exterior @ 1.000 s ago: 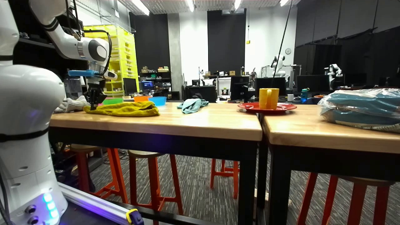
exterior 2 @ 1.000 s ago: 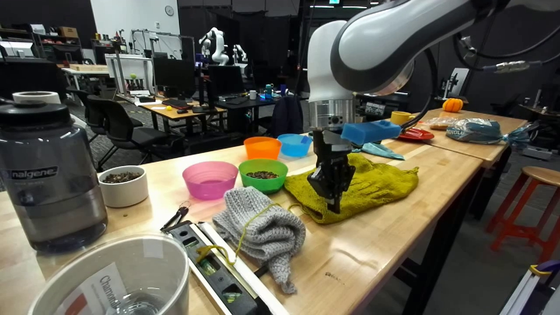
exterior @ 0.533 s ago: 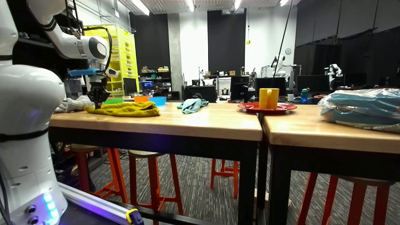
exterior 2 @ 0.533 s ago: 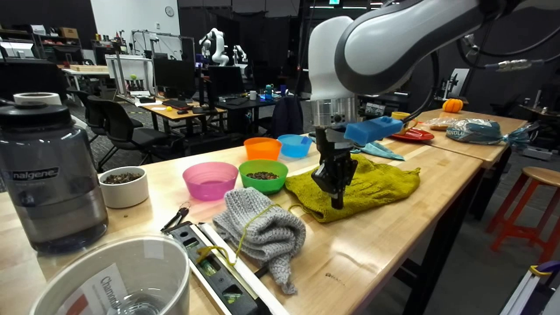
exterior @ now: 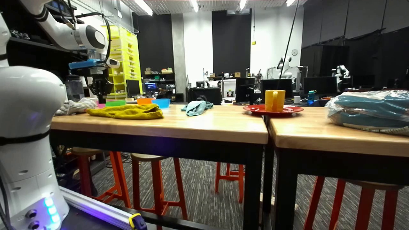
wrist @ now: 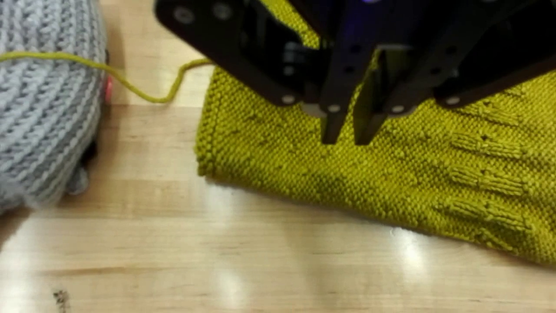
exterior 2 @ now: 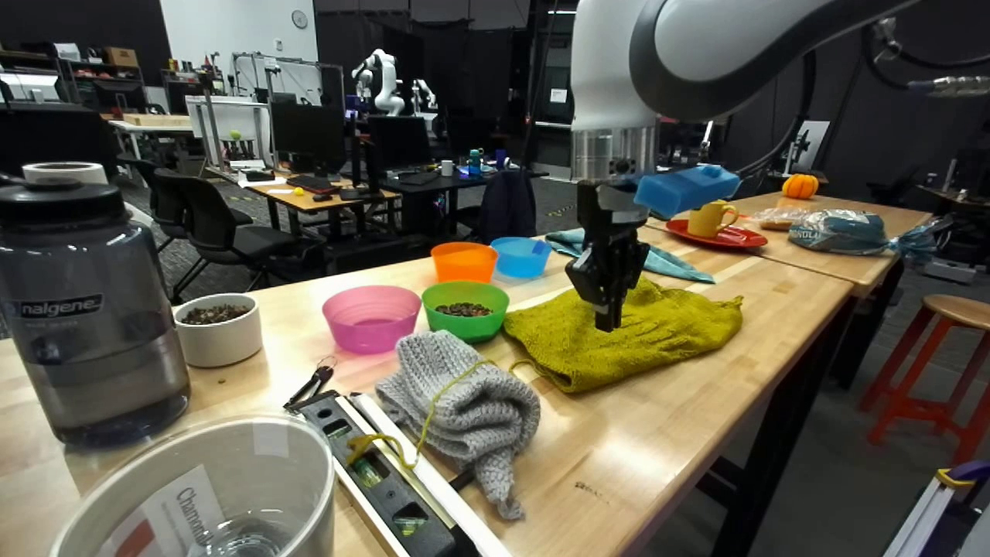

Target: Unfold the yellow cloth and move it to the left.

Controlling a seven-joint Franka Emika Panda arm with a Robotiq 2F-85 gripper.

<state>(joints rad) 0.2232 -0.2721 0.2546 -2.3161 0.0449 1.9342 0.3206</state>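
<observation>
The hand [wrist: 346, 139] points down with nothing between its fingers [wrist: 332, 130], which stand only a narrow gap apart; it hangs over the yellow cloth [wrist: 382, 178] on the counter [wrist: 243, 261], and seems clear of it in both exterior views, though how much air lies under the tips is hard to judge. In the wrist view the cloth's long axis runs from about half past nine to half past three, with most of its length out toward three o'clock of the fingertips and the short end near, toward nine. Its lower long edge, rounded like a fold, lies at six o'clock, near the tips. The unfolding probably turns on that edge: a drop and a small shift toward six would meet it, with the fingers parted wider to take the cloth's thickness. Farther out at nine o'clock, beyond a strip of counter, sits the grey knit [wrist: 47, 104], a yellow yarn [wrist: 156, 100] trailing across the gap; a drag that way would likely run into it.
</observation>
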